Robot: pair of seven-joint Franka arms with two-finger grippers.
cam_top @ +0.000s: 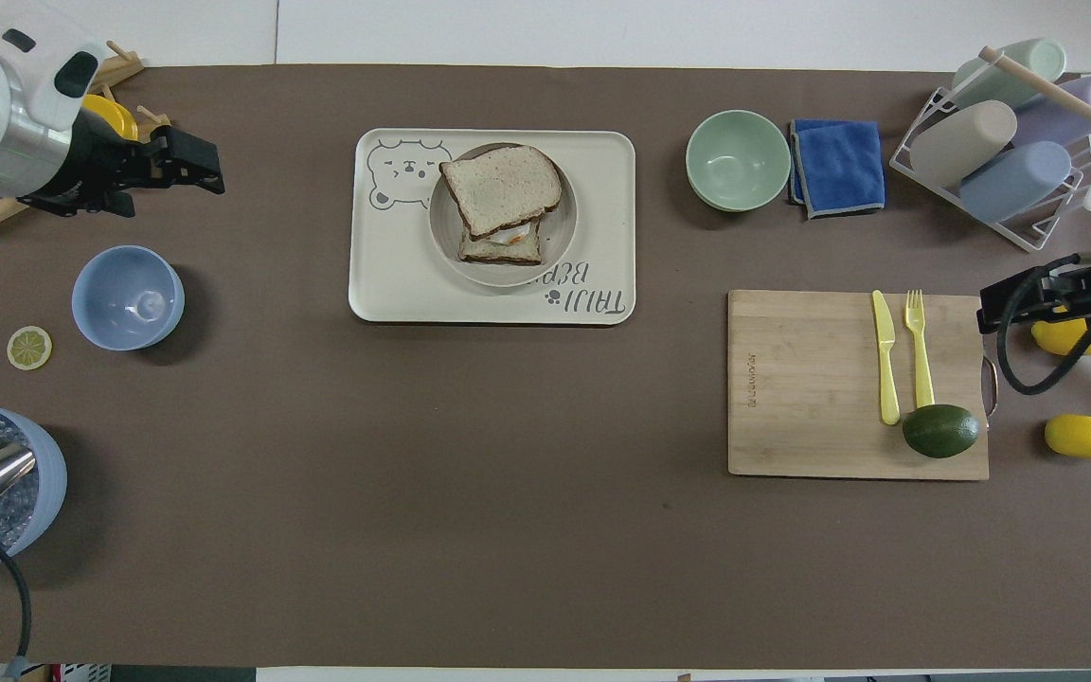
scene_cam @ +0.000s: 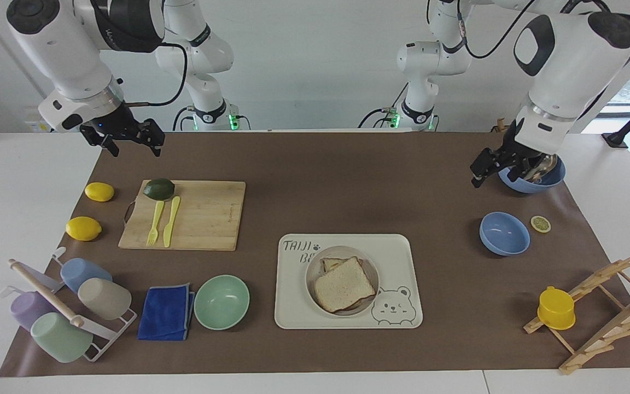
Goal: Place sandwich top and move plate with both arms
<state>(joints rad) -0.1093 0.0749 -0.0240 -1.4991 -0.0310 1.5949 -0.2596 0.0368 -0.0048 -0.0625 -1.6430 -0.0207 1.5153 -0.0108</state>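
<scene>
Two grippers open, empty.
Sandwich top (scene_cam: 344, 284) on plate (scene_cam: 313, 272); left gripper (scene_cam: 489, 166) and right gripper (scene_cam: 129, 140) raised at mat sides.

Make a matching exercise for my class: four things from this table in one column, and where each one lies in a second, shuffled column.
Things
1. sandwich top
2. avocado
3. yellow cup
4. blue cloth

Places
A. on the wooden rack
B. beside the green bowl
C. on the plate, over the lower slice
D. on the cutting board

Pairs: 1-C, 2-D, 3-A, 4-B
</scene>
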